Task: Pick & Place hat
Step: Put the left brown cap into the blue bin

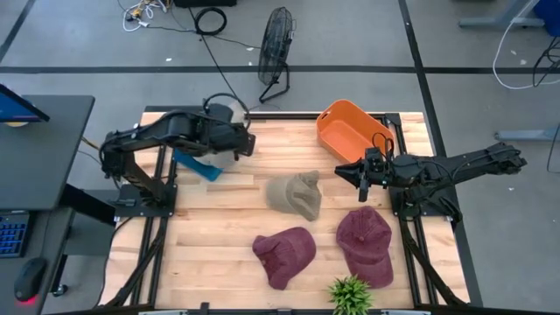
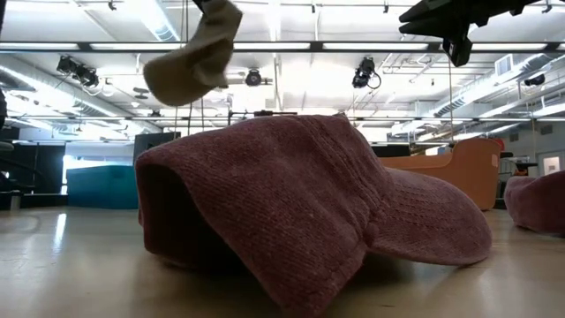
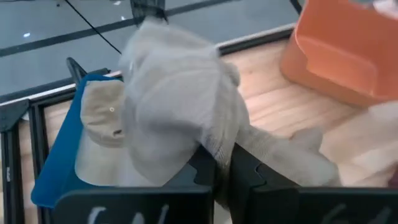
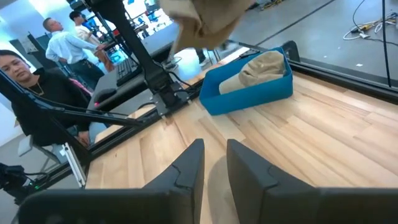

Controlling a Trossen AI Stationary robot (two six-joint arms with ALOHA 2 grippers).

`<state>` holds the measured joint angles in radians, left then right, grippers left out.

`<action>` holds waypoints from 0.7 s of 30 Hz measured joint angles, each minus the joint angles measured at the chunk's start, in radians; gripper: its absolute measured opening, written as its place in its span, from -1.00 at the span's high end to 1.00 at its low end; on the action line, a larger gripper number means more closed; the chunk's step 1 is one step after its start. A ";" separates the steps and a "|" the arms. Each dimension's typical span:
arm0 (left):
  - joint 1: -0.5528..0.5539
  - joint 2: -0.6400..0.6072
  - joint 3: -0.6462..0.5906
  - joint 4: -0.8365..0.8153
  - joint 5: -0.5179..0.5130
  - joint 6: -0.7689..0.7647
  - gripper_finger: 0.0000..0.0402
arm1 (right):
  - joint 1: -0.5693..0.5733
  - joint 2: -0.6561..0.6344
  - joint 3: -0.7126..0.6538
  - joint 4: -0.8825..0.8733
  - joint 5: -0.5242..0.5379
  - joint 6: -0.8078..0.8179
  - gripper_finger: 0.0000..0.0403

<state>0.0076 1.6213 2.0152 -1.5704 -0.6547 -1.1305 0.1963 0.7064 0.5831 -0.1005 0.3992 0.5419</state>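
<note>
My left gripper (image 3: pixel 224 165) is shut on a pale beige hat (image 3: pixel 174 93) and hangs over the blue bin (image 1: pixel 194 164) at the table's far left. In the low view this hat (image 2: pixel 194 57) dangles high above the table. A second beige hat (image 3: pixel 102 112) lies inside the bin. My right gripper (image 1: pixel 354 171) hovers beside the orange bin (image 1: pixel 350 131), its fingers a narrow gap apart and holding nothing. An olive hat (image 1: pixel 295 194) and two maroon hats (image 1: pixel 284 254) (image 1: pixel 366 245) rest on the table. My left gripper pinches a bunched fold of the beige hat's cloth (image 3: pixel 219 146) between its two fingers. The hat is lifted clear of the table and the bin, and its crown bulges out past the fingertips. How many layers are caught I cannot tell.
A small green plant (image 1: pixel 350 296) stands at the near edge. A fan (image 1: pixel 276 52) sits on the floor beyond the far edge. People (image 4: pixel 37 81) sit and stand beyond the table's left side. Bare wood lies between the blue bin and the olive hat.
</note>
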 joint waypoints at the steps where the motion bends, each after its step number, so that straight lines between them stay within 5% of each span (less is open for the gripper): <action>1: 0.001 0.000 0.000 0.000 -0.009 -0.021 0.93 | 0.000 0.000 0.000 0.000 0.000 0.000 0.63; 7: 0.012 0.001 -0.083 0.001 -0.083 -0.147 0.93 | 0.000 0.000 0.000 0.002 0.000 0.000 0.63; 21: 0.201 -0.009 -0.469 -0.002 0.019 -0.236 0.93 | 0.000 0.000 0.000 0.003 0.000 0.026 0.63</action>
<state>0.2089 1.6127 1.5461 -1.5723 -0.6360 -1.3668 0.1959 0.7067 0.5831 -0.0978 0.3991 0.5678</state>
